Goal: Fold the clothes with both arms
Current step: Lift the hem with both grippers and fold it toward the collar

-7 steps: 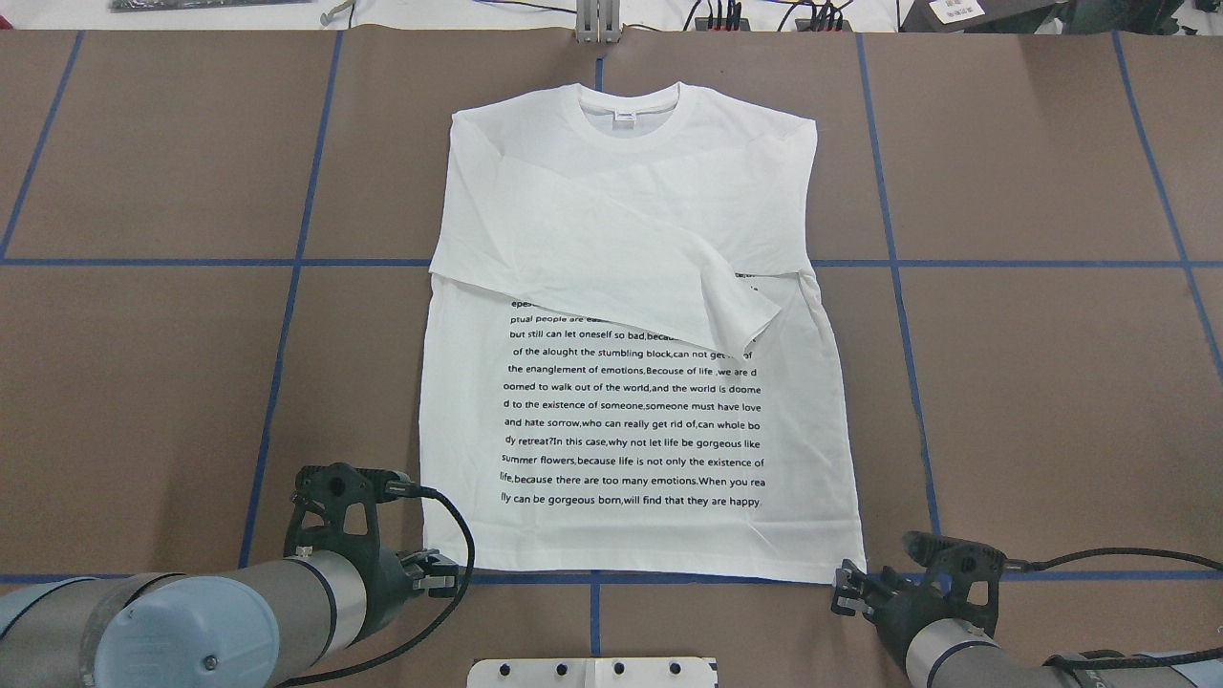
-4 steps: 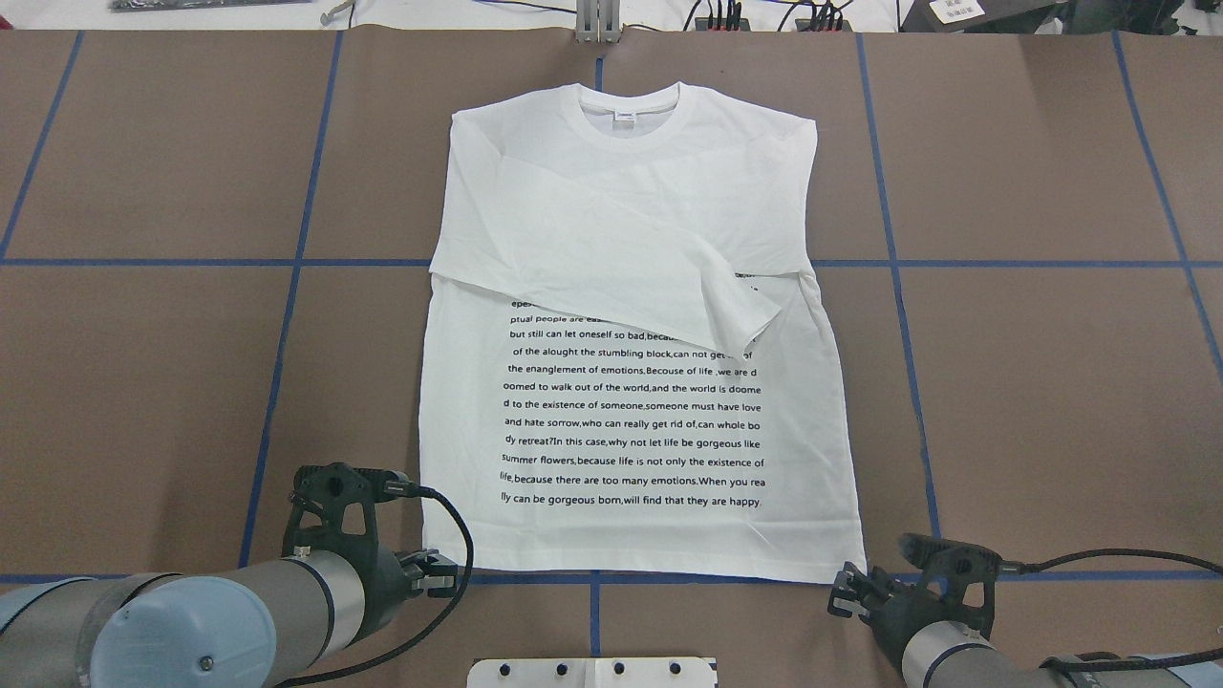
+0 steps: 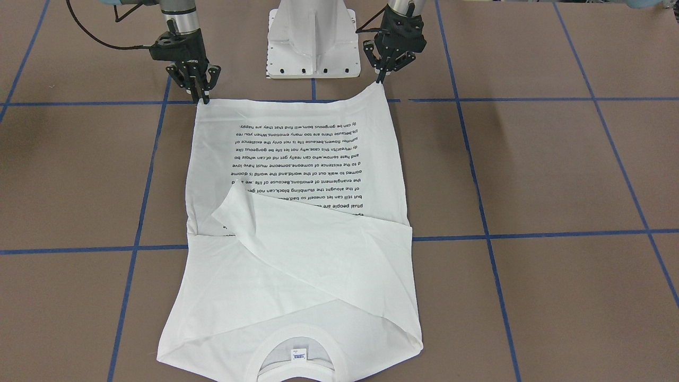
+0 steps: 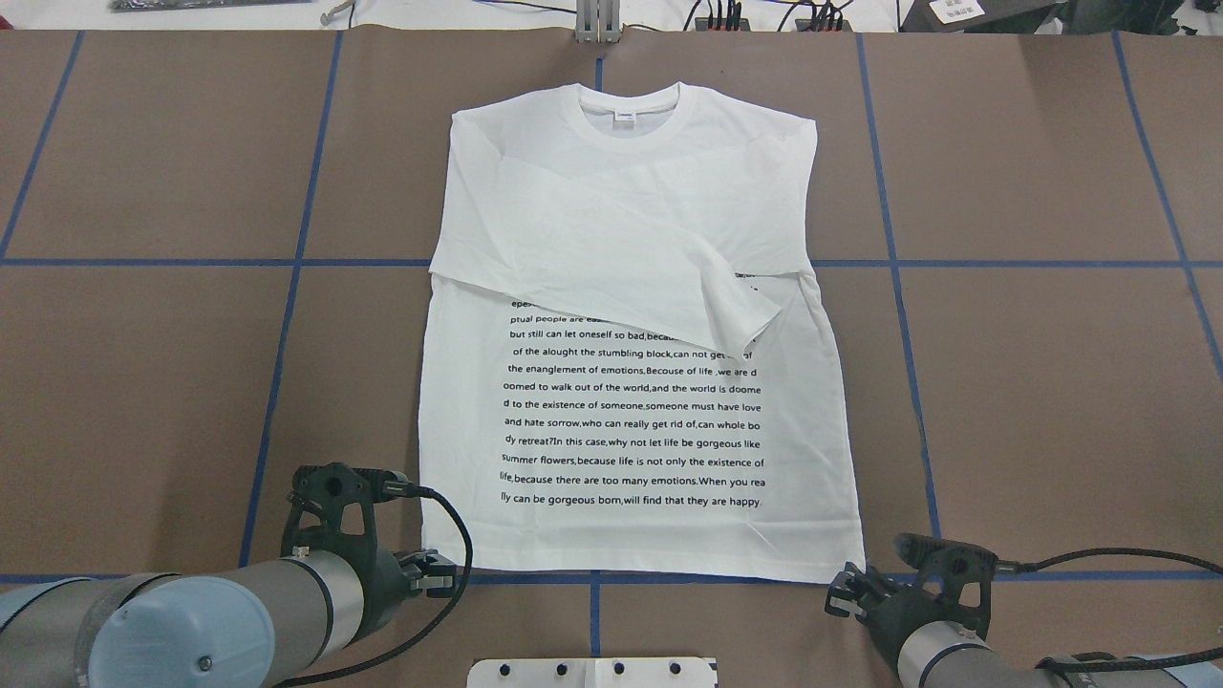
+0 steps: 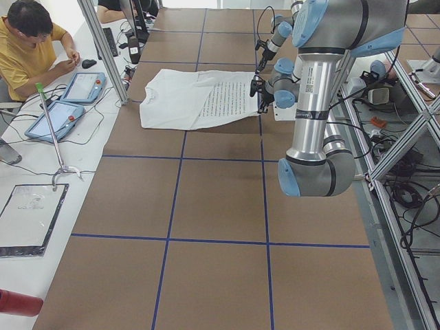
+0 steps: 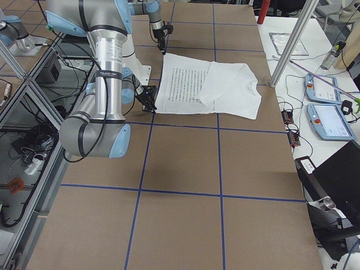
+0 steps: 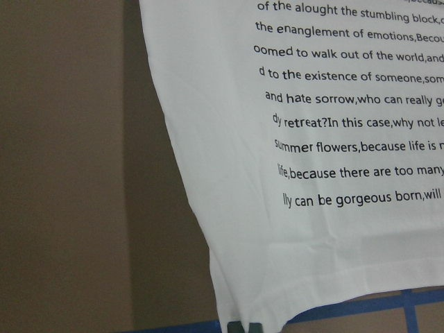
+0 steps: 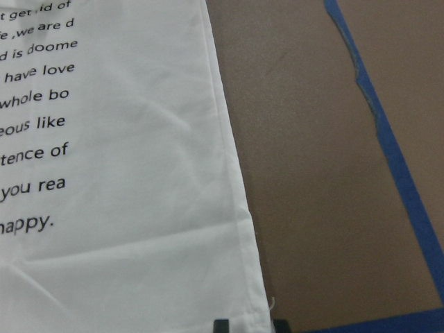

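The white T-shirt [image 4: 631, 430] lies flat on the brown table, neck at the far side, printed text up, both sleeves folded across the chest. My left gripper [image 4: 441, 573] is at the near-left hem corner. In the front view my left gripper [image 3: 382, 79] looks shut on that corner, which rises to a small point. My right gripper [image 4: 833, 594] is at the near-right hem corner. In the right wrist view its two fingertips [image 8: 220, 325] stand a little apart, open, with the corner of the T-shirt [image 8: 125, 208] between them, flat on the table.
The white pedestal base [image 3: 313, 48] stands between the arms at the near edge. Blue tape lines [image 4: 287, 315] cross the table. A person [image 5: 31, 48] sits at a side bench with teach pendants [image 5: 82, 86].
My right gripper has shifted slightly left and toward the near edge, closer to the hem corner. The left gripper and the T-shirt have not moved.
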{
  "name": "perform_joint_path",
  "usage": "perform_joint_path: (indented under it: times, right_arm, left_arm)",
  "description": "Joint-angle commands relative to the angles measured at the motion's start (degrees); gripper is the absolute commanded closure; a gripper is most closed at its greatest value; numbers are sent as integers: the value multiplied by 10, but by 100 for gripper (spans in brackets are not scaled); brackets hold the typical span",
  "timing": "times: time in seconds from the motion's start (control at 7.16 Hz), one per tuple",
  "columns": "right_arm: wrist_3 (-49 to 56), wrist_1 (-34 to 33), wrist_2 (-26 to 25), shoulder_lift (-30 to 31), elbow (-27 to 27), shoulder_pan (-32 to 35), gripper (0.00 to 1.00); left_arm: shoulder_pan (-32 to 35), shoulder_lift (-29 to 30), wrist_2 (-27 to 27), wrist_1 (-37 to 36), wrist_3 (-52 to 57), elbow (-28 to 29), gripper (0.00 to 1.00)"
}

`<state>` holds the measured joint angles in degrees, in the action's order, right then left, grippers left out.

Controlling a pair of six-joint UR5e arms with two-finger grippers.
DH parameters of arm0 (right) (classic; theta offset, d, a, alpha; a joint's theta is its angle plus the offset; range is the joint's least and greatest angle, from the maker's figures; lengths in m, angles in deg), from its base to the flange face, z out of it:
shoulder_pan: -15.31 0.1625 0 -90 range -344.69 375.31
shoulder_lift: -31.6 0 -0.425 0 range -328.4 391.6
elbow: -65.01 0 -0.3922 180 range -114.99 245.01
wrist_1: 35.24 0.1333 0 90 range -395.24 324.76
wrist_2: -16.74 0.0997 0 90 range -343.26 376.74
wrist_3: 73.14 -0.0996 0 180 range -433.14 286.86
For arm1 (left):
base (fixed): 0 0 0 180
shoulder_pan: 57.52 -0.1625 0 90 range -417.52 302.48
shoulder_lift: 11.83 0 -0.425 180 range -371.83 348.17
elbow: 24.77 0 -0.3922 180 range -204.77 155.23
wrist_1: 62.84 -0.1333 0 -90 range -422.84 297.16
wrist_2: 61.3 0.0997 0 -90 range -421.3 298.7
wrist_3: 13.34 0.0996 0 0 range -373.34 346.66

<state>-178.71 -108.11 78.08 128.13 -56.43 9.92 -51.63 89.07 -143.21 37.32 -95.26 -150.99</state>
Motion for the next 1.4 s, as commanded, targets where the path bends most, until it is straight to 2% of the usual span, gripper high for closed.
perform_joint_path:
  times: [0.0, 0.28, 0.42, 0.56, 0.7, 0.84, 0.98, 1.12, 1.26]
  right_arm:
    - [-1, -32, 0, -27, 0, 2, 100]
    - [0, -77, 2, -49, -15, 11, 100]
    - [1, -122, 15, -42, -58, 14, 100]
    - [1, -205, 59, -41, -130, 24, 100]
    - [1, -306, 95, -42, -228, 27, 100]
    - [1, -420, 126, -61, -317, 28, 100]
    - [1, -490, 173, -125, -341, 55, 100]
    - [5, -546, 216, -182, -340, 97, 100]
    - [48, -580, 224, -224, -331, 127, 100]
  left_arm:
    - [0, 0, -1, -1, 0, -4, 100]
    - [1, 0, -2, -1, 0, -12, 100]
    - [3, -2, -4, -2, 3, -33, 100]
    - [4, -4, -6, -11, 4, -56, 100]
    - [7, 2, -31, -62, 6, -100, 100]
    - [9, 5, -66, -127, 6, -168, 100]
    - [10, 19, -85, -189, 7, -221, 100]
    - [30, 62, -114, -256, 9, -238, 100]
    - [53, 111, -126, -295, 37, -223, 100]
